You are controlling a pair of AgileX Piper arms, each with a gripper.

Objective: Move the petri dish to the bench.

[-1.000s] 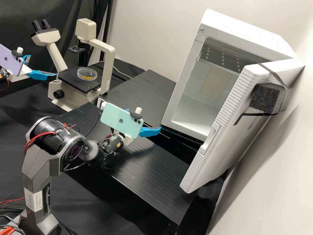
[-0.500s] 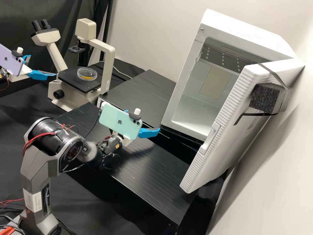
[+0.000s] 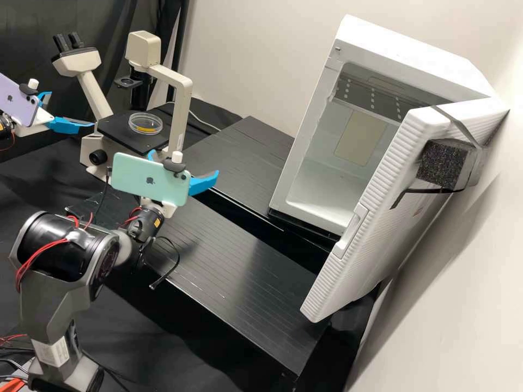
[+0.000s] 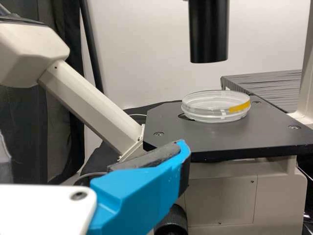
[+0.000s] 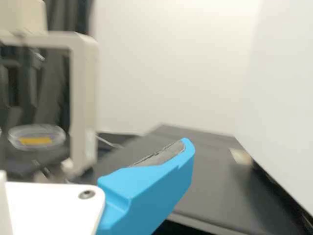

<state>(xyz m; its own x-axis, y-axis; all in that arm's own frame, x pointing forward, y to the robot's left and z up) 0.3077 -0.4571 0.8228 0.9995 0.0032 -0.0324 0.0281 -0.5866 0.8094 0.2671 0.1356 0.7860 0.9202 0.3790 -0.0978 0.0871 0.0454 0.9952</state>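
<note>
The clear round petri dish (image 3: 145,124) with a yellow strip lies flat on the black microscope stage (image 3: 115,129). At the far left, my left gripper (image 3: 72,110) stands open, level with the stage and apart from the dish. My right gripper (image 3: 184,164), also open, is over the bench (image 3: 234,267), in front of the microscope's right side. In the left wrist view, one finger of the left gripper (image 4: 142,188) shows before the stage, with the petri dish (image 4: 215,108) beyond. The right wrist view has a finger of the right gripper (image 5: 151,183) and, farther off, the petri dish (image 5: 36,138).
A beige microscope (image 3: 177,92) has its arm and lamp head above the stage. The white incubator (image 3: 305,147) stands at the right with its door (image 3: 376,218) open toward the bench. A raised black platform (image 3: 239,158) lies between microscope and incubator.
My right arm has swung left and back toward the microscope, its gripper leaving the spot near the incubator. The left arm and the petri dish have stayed put.
</note>
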